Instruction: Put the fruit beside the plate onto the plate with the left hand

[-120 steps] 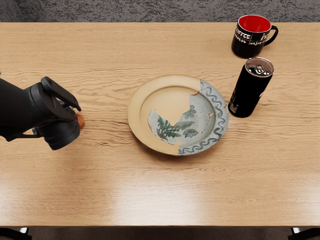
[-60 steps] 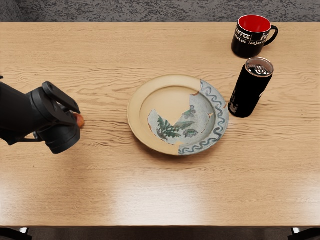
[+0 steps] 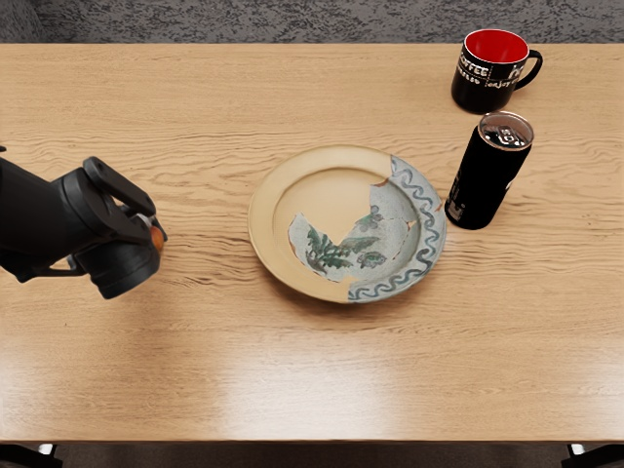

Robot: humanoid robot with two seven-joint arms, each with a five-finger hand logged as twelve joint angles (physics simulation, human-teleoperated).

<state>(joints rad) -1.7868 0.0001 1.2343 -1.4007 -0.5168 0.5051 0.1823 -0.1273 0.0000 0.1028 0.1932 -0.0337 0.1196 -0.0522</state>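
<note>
- One arm showing, the left, coming in over the worktop's (image 3: 292,370) left edge, w/ the left hand (image 3: 115,239) low over the wood near that edge.
- Can't tell if the hand is spread, closed or pinching anything. From this angle it's just a dark lump tbh.
- Only a small orange bit of the fruit (image 3: 157,235) peeks out at the hand's right side. Touching it or just v. close, can't say.
- Fruit is left of the plate (image 3: 261,219), apart from its rim, not on it yet.
- Plate sits approx mid worktop.
- Black drink can stands upright just beside the plate's right rim.
- Black mug (image 3: 492,68) w/ red inside sits near the far right corner.
</note>
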